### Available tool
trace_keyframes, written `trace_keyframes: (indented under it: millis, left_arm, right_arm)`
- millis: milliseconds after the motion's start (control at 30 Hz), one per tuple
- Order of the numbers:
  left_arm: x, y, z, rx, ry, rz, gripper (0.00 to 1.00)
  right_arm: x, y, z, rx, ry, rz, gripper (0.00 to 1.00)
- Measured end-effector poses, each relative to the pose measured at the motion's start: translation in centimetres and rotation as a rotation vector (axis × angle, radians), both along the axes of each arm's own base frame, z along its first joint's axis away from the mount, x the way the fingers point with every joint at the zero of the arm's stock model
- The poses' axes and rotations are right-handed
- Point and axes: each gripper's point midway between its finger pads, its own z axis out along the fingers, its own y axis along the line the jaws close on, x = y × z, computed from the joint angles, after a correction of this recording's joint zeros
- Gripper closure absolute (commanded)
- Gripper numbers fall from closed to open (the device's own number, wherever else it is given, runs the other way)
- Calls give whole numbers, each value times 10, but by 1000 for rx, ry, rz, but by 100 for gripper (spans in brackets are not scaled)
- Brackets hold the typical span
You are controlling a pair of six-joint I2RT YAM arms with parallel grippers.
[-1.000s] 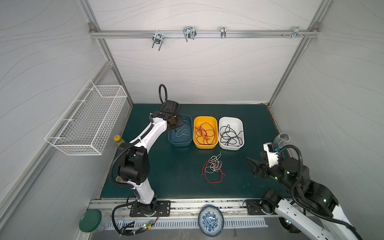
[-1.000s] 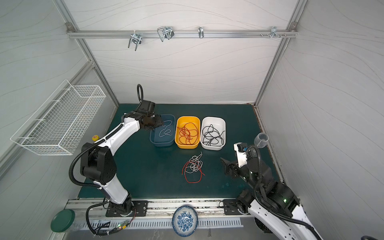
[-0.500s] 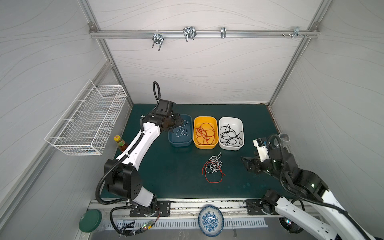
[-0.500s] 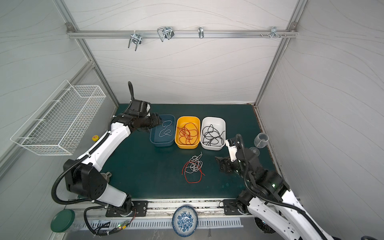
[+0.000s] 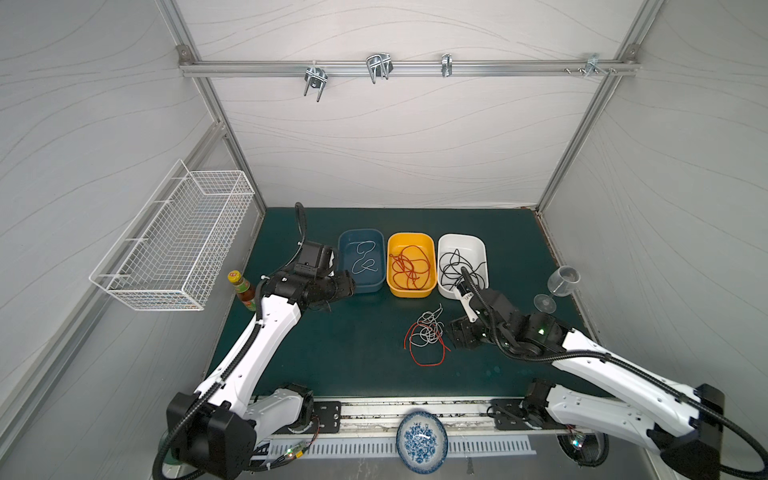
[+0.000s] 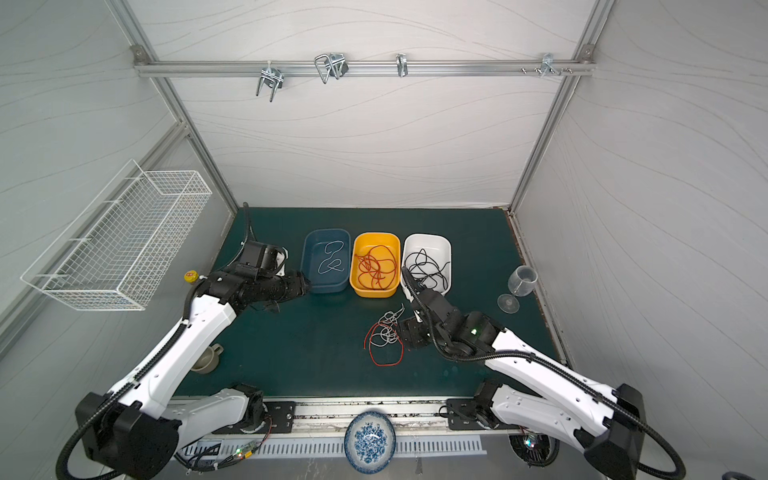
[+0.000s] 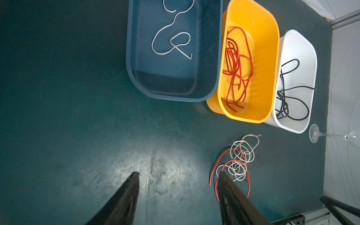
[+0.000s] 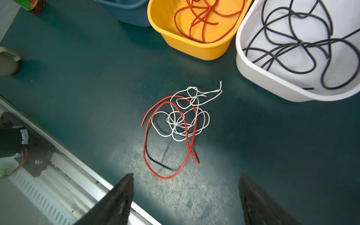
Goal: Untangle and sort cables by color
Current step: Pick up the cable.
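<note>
Tangled cables (image 8: pixel 181 120) lie on the table (image 8: pixel 78 97) near the yellow bin (image 8: pixel 194 48). The left end effector (image 7: pixel 178 173) and right end effector (image 8: pixel 186 174) gape empty. The left wrist view, unlike the right, shows the blue bin's (image 7: pixel 129 58) white cable (image 7: pixel 171 39).

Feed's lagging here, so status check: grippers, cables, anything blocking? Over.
Left gripper open, empty, by the blue bin. Right gripper open, empty, just beside the red-and-white tangle on the mat. Nothing blocking it.
</note>
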Motion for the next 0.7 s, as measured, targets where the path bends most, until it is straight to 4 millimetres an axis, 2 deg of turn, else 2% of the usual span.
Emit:
trace_keyframes:
  millis: [100, 233, 333, 567, 700]
  left_arm:
    - [-8, 3, -6, 11, 1, -3, 34]
    - [-9, 4, -8, 15, 2, -8, 34]
    - [-9, 4, -8, 15, 1, -9, 34]
    - [-9, 4, -8, 15, 1, -9, 32]
    - [-9, 4, -8, 15, 2, -9, 32]
  right_arm:
    - [5, 14, -11, 16, 33, -3, 22]
    - [14, 33, -32, 25, 97, -21, 28]
    - [23, 38, -46, 35, 154, -58, 35]
    - [49, 40, -50, 114, 186, -147, 47]
    - [53, 46, -60, 118, 211, -150, 49]
